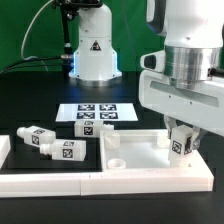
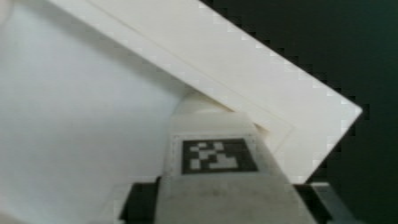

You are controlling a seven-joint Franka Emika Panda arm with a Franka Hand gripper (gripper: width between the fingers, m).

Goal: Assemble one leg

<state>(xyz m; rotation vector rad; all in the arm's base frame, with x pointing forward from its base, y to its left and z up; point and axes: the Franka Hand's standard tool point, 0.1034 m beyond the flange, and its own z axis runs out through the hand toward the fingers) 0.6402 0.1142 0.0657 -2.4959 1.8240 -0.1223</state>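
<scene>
Exterior view: your gripper (image 1: 181, 140) hangs low over the panel's (image 1: 140, 156) corner at the exterior view's right, clamped on a leg (image 1: 181, 146) whose tag faces the camera. The leg stands upright, its lower end at or just above the panel; you can't tell if it touches. Three more legs (image 1: 47, 142) lie loose at the exterior view's left, beside the rail (image 1: 50, 182). The marker board (image 1: 96, 116) lies flat on the table (image 1: 30, 90) behind the panel, with the arm's base (image 1: 94, 50) beyond it.

Wrist view: the leg (image 2: 219, 150) sits between your fingers (image 2: 146, 200), tag showing, its far end at the panel's (image 2: 89, 120) corner, right beside the edge.
</scene>
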